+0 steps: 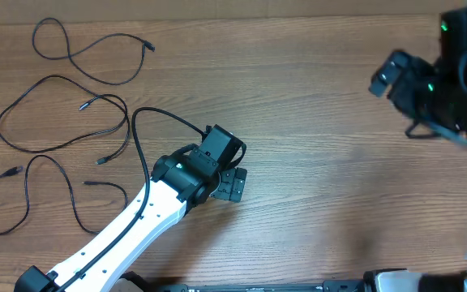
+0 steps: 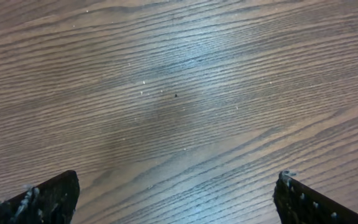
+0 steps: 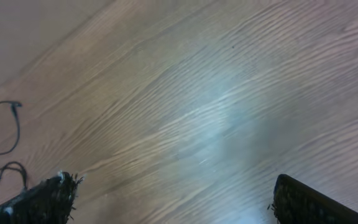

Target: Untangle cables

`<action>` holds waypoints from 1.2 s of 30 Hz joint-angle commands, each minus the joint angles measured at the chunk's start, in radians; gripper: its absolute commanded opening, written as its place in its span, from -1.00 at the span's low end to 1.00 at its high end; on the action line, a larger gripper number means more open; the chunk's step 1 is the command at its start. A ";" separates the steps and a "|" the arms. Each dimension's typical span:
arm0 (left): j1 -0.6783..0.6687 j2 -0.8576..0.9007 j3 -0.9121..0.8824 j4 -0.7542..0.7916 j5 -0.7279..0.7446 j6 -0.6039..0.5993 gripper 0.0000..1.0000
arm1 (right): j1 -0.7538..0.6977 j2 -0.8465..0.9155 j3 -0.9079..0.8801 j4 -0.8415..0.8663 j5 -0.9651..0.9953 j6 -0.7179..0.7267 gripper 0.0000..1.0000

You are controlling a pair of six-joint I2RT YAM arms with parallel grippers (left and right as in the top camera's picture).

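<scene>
Left pincer [image 2: 176,200]: jaws spread wide, nothing between them, only bare wood below; it hangs over the middle of the table [image 1: 314,178], pointing down, touching none of the cords.
Left arm [image 1: 128,219]: white, reaching in from the near left corner.
Cables [image 1: 82,106]: three thin black cords, all on the left part of the table, to the left of the left pincer and apart from it, laid out loose rather than bundled.
Nearest cord [image 1: 90,184]: wavy loops beside the left arm.
Middle cord [image 1: 126,118]: a wide loop just beyond it.
Farthest cord [image 1: 146,49]: a small loop near the far left corner.
Right pincer [image 3: 176,202]: released, jaws far apart and empty, over bare wood at the far right, well apart from the cords; two cord ends show at the left edge of its view.
</scene>
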 commanded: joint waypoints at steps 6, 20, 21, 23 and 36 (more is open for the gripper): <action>-0.006 -0.011 0.018 0.004 -0.023 -0.021 0.99 | 0.002 -0.246 -0.226 0.008 -0.050 -0.026 0.99; -0.006 -0.011 0.018 0.004 -0.023 -0.021 0.99 | 0.002 -0.174 -0.353 0.000 -0.084 0.014 1.00; -0.006 -0.011 0.018 0.004 -0.023 -0.021 0.99 | 0.002 -0.167 -0.353 0.001 -0.084 0.014 0.99; -0.006 -0.011 0.018 0.004 -0.023 -0.021 0.99 | 0.002 -0.154 -0.353 0.001 -0.084 0.014 1.00; -0.006 -0.011 0.018 0.004 -0.023 -0.021 0.99 | 0.002 -0.143 -0.353 0.001 -0.021 0.000 1.00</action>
